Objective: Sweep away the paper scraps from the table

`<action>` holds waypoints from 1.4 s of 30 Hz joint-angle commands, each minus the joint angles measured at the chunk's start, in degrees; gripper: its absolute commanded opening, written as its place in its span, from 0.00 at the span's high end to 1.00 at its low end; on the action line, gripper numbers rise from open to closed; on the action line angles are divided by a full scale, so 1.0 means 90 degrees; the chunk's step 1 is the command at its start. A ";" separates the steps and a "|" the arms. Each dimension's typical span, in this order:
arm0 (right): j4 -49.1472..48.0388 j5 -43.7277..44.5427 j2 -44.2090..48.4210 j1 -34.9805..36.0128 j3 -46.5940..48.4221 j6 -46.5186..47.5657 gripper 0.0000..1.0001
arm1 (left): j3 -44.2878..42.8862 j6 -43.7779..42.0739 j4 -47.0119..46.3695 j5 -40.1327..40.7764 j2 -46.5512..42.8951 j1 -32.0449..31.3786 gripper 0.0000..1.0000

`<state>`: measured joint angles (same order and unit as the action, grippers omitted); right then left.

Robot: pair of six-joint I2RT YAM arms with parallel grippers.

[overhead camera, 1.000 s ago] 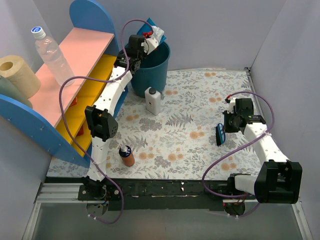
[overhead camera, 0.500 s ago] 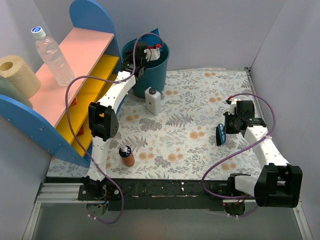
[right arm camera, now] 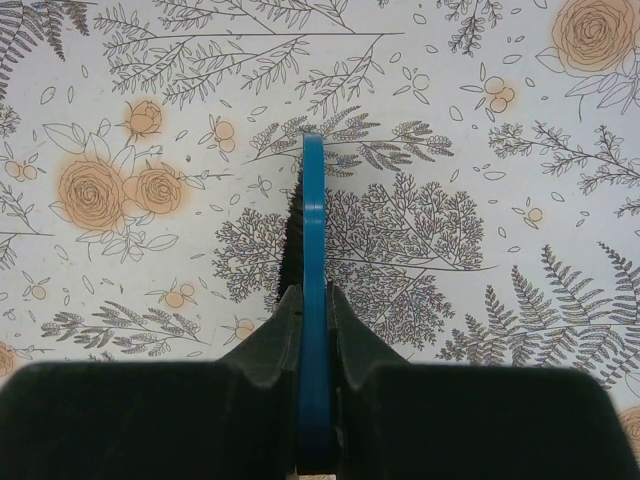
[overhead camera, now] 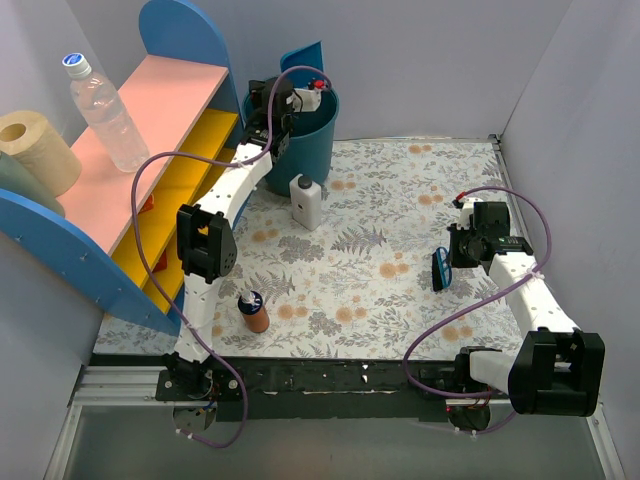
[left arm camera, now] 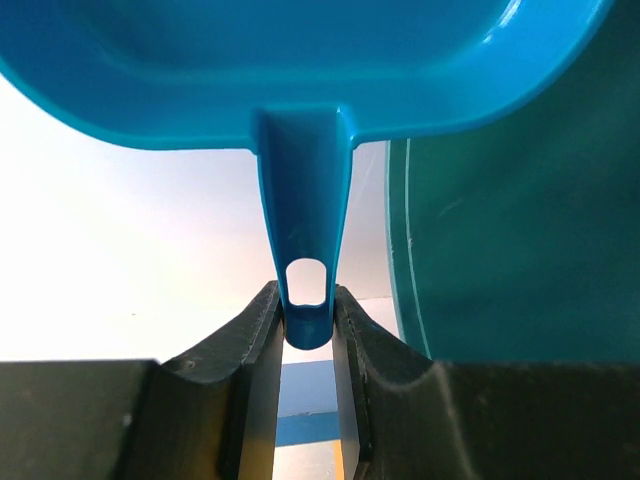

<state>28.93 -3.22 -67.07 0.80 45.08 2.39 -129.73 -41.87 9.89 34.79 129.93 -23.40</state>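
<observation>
My left gripper (overhead camera: 283, 100) is shut on the handle of the blue dustpan (overhead camera: 304, 57) and holds it tipped up on edge over the dark blue bin (overhead camera: 300, 140) at the back. Red and white parts of my left gripper show at the bin's mouth. In the left wrist view the dustpan (left arm camera: 300, 60) fills the top, its handle (left arm camera: 306, 230) is clamped between my fingers (left arm camera: 252, 345), and the bin wall (left arm camera: 520, 200) is on the right. My right gripper (overhead camera: 455, 252) is shut on the blue hand brush (overhead camera: 439, 270), bristles (right arm camera: 291, 235) just over the table (right arm camera: 480, 150). I see no scraps on the table (overhead camera: 400, 190).
A white bottle (overhead camera: 306, 201) stands in front of the bin. A small brown bottle with a dark cap (overhead camera: 254, 312) stands near the front left. The pink-and-yellow shelf unit (overhead camera: 160, 120) along the left carries a water bottle (overhead camera: 100, 100) and a paper roll (overhead camera: 35, 150).
My left gripper has tipped the dustpan steeper over the bin; the scraps seen on it a second ago are off it. The right arm has barely moved.
</observation>
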 commanded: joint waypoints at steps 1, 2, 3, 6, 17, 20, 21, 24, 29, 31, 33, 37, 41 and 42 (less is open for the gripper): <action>0.0077 -0.0071 -0.0038 -0.0011 -0.0146 -0.0041 0.99 | 0.0652 -0.0744 -0.0999 -0.0027 -0.0773 -0.0037 1.00; 0.0096 -0.0071 -0.0058 -0.0020 -0.0126 -0.0041 0.99 | 0.1022 -0.0922 -0.1098 -0.0153 -0.0881 -0.0047 1.00; 0.0106 -0.0091 -0.0087 -0.0020 -0.0097 -0.0041 0.99 | 0.1219 -0.1089 -0.1466 -0.0222 -0.0978 -0.0037 1.00; 0.0135 -0.0130 -0.0136 -0.0020 -0.0038 -0.0071 0.99 | 0.1543 -0.1724 -0.1694 -0.0456 -0.1340 -0.0027 1.00; 0.0116 -0.0257 -0.0233 -0.0020 0.0030 -0.0168 0.99 | 0.1583 -0.1414 -0.2269 -0.0760 -0.1605 -0.0037 1.00; 0.0116 -0.0267 -0.0175 -0.0020 0.0040 -0.0207 0.99 | 0.1029 -0.0372 -0.2136 -0.0643 -0.1565 -0.0018 1.00; 0.0116 -0.0267 -0.0165 -0.0020 0.0040 -0.0217 0.99 | 0.0900 0.0299 -0.1689 -0.0633 -0.1585 -0.0017 1.00; 0.0116 -0.0354 -0.0097 -0.0020 0.0030 -0.0168 0.99 | 0.0860 0.1134 -0.1198 -0.0769 -0.1887 -0.0047 1.00; 0.0135 -0.0579 0.0020 -0.0020 0.0059 -0.0071 0.99 | 0.0432 0.3280 0.0614 -0.1847 -0.2511 -0.0271 1.00; 0.0165 -0.0647 0.0050 -0.0020 0.0127 -0.0022 0.99 | 0.0673 0.4004 0.1379 -0.2387 -0.2833 -0.0320 1.00; 0.0252 -0.0774 0.0089 -0.0020 0.0205 0.0017 0.99 | 0.1149 0.4592 0.2323 -0.3816 -0.3351 -0.0369 1.00; 0.0350 -0.0960 0.0021 -0.0030 0.0605 0.0163 0.99 | 0.1971 0.4828 0.3381 -0.5434 -0.4016 -0.0865 1.00; 0.0321 -0.0892 -0.0145 -0.0020 0.1044 0.0300 0.99 | 0.2149 0.4711 0.5068 -0.6178 -0.3958 -0.1277 1.00; 0.0321 -0.0853 -0.0165 -0.0020 0.1133 0.0358 0.99 | 0.2217 0.4788 0.5247 -0.6295 -0.3900 -0.1326 1.00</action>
<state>31.88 -10.24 -67.68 0.49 49.41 3.44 -112.81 -2.28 39.31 -9.45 93.36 -33.67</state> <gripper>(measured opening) 0.128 0.216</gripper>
